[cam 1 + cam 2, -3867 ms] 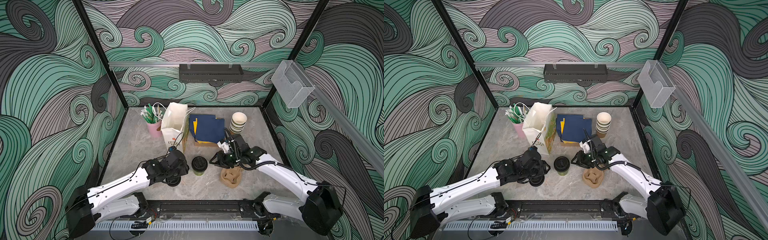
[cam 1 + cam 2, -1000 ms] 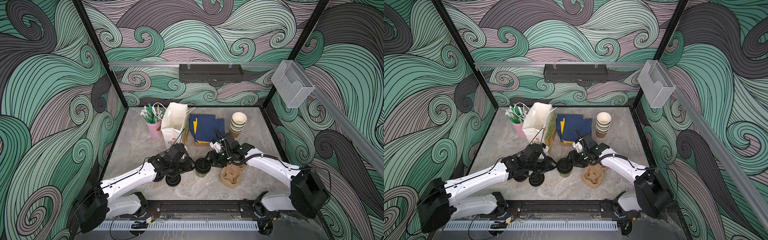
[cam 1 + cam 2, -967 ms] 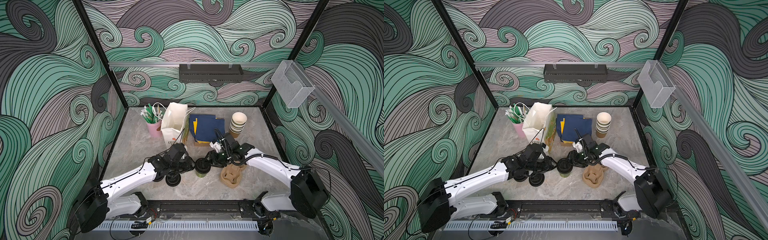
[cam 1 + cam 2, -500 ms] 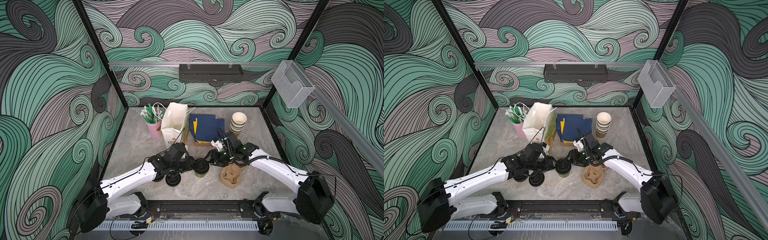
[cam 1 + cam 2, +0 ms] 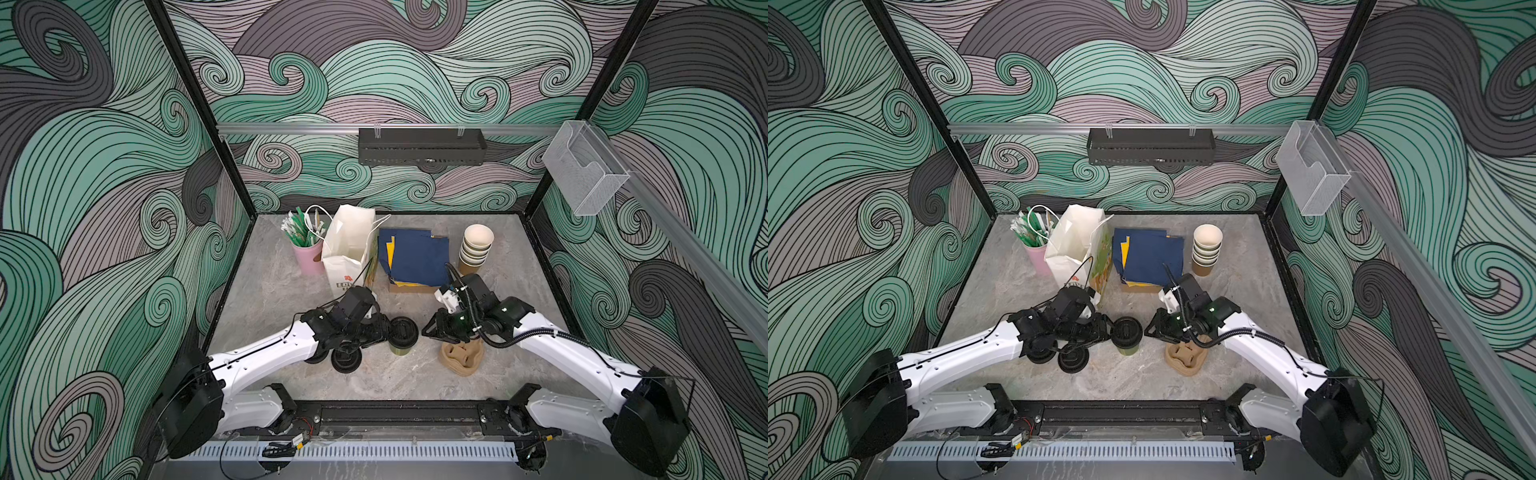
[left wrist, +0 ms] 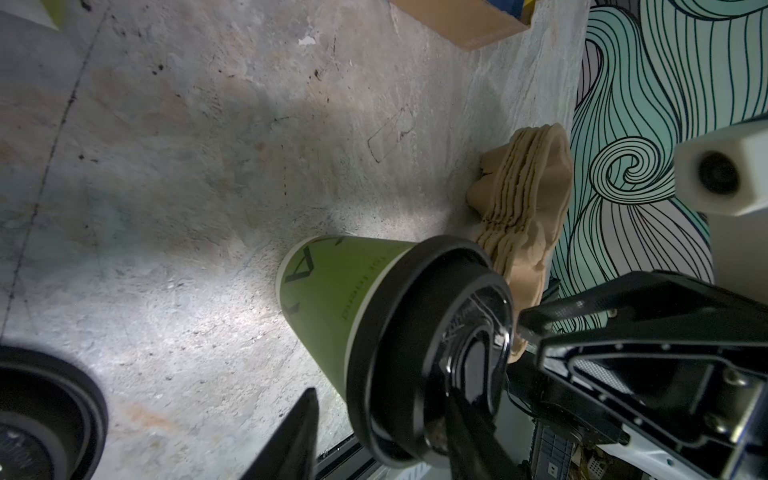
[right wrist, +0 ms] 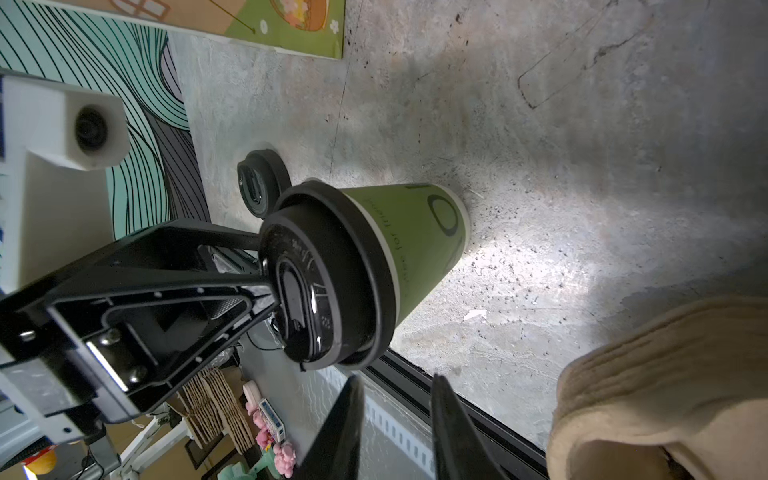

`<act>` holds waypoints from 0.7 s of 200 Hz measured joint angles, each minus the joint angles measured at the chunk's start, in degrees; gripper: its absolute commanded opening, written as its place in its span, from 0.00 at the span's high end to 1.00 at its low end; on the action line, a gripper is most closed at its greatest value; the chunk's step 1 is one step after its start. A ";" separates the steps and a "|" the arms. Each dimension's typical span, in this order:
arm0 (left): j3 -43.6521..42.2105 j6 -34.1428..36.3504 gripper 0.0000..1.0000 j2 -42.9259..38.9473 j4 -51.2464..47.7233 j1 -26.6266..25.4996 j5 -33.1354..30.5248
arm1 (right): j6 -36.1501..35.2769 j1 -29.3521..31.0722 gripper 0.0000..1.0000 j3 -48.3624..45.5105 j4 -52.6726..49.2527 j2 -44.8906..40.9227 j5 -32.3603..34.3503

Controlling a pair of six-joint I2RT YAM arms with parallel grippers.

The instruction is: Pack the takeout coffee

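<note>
Since the only capped coffee in view — a green paper cup with a black sip lid — stood upright on the grey table between the two arms, the step in hand seemed to be seating this lid firmly. The left gripper met the lid from the side: in the left wrist view one finger lay across the lid's top and the other finger stood beside the cup wall, the rim between them, but whether they really pinched it I could not tell. The right gripper hung just beside the opposite edge of the lid, its jaws only a little apart and holding nothing. To do it well, I judged, pressure should go straight down, because a sideways push could tip the cup. The paper wall would probably dent, so any grip under the rim should be gentle — never by the lid alone, which could pop off. The stack of pulp cup carriers lay near the right gripper and the white paper bag stood open behind; the cup should travel there upright
</note>
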 measured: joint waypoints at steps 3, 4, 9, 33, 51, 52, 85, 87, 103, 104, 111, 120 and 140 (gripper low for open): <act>0.00 0.00 0.51 0.00 -0.02 0.00 0.00 | 0.09 0.07 0.76 -0.04 0.37 0.22 -0.15; 0.00 0.00 0.51 0.00 -0.04 0.00 0.00 | 0.11 0.09 0.76 -0.04 0.52 0.33 -0.20; 0.00 0.00 0.52 0.00 -0.13 0.00 0.00 | 0.31 0.13 0.77 -0.07 1.01 0.70 -0.35; 0.00 0.00 0.52 0.00 -0.17 0.00 0.00 | 0.87 0.22 0.80 -0.07 3.06 2.45 -1.20; 0.00 0.00 0.53 0.00 -0.15 0.00 0.00 | 0.98 0.24 0.82 -0.07 4.35 3.45 -1.84; 0.00 0.00 0.54 0.00 -0.15 0.00 0.00 | 1.05 0.26 0.83 -0.07 4.46 3.50 -1.86; 0.00 0.00 0.56 0.02 -0.11 0.00 0.04 | 1.18 0.28 0.86 -0.09 5.38 4.22 -2.16; 0.00 -0.02 0.56 0.02 -0.11 0.00 0.04 | 1.18 0.28 0.86 -0.11 5.40 4.22 -2.16; 0.02 0.00 0.56 0.02 -0.11 0.00 0.04 | 1.16 0.28 0.88 -0.39 5.81 4.24 -2.16; 0.02 -0.02 0.56 0.02 -0.11 0.00 0.04 | 1.18 0.28 0.88 -0.39 5.84 4.24 -2.16; 0.04 0.00 0.57 0.02 -0.11 0.00 0.04 | 1.16 0.28 0.89 -0.63 5.88 4.35 -2.14; 0.04 0.00 0.57 0.02 -0.13 0.00 0.02 | 1.18 0.28 0.89 -0.92 6.03 4.48 -2.29; 0.13 0.00 0.59 0.02 -0.15 0.00 -0.02 | 1.18 0.28 0.90 -1.05 6.54 4.52 -2.47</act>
